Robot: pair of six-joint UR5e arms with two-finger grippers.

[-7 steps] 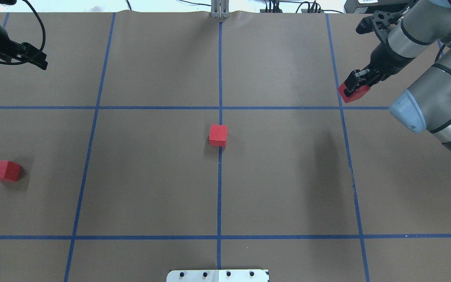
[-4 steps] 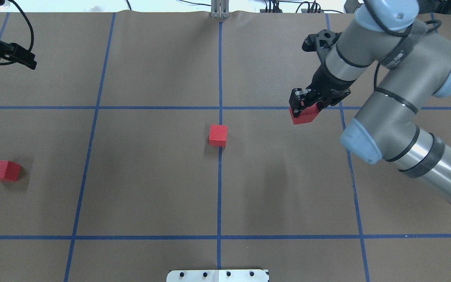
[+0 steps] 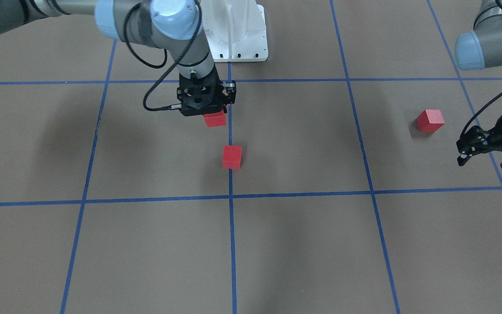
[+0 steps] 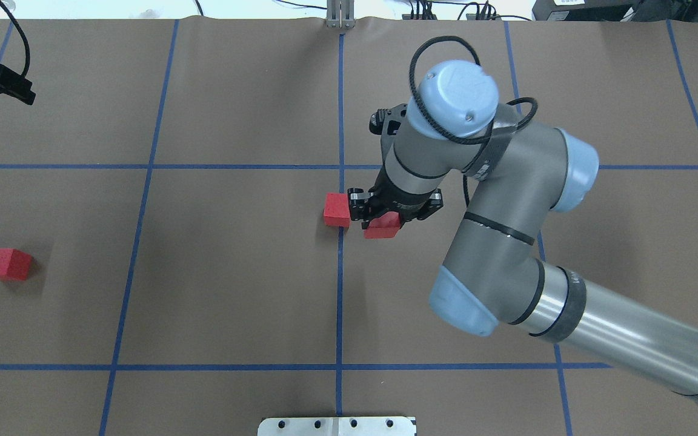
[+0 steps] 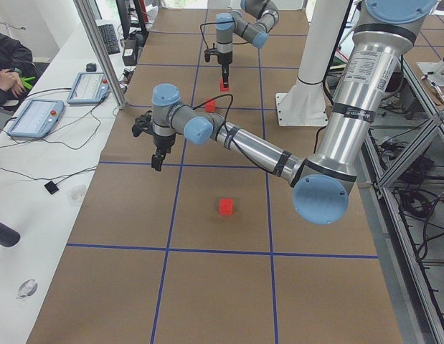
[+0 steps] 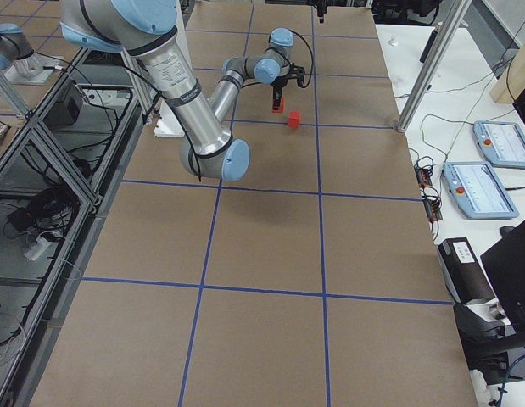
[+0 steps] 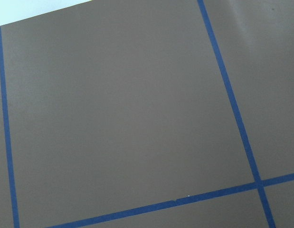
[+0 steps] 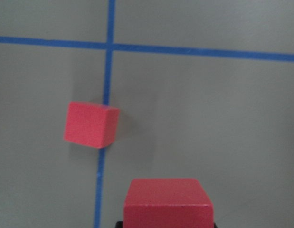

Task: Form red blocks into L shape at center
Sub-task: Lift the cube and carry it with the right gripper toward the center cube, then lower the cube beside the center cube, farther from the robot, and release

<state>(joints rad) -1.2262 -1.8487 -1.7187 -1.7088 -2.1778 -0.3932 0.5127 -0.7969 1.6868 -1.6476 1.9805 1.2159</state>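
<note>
Brown floor (image 4: 234, 272), block (image 4: 337, 209) on centre line (image 4: 339, 303).
Right gripper (image 3: 214, 115) pinched another block (image 4: 382, 229) near it; left gripper (image 3: 485, 160) seemingly spread.

Two teach pendants (image 5: 35, 117) on side bench (image 5: 21, 215); operator (image 5: 8, 61) beside.

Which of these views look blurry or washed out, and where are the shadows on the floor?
Right wrist view: soft throughout, the gripped small matte red cube included. Left wrist view: top-left corner washed out white. Front-facing view: broad, soft-edged shadows on the brown matte floor, no glare.
</note>
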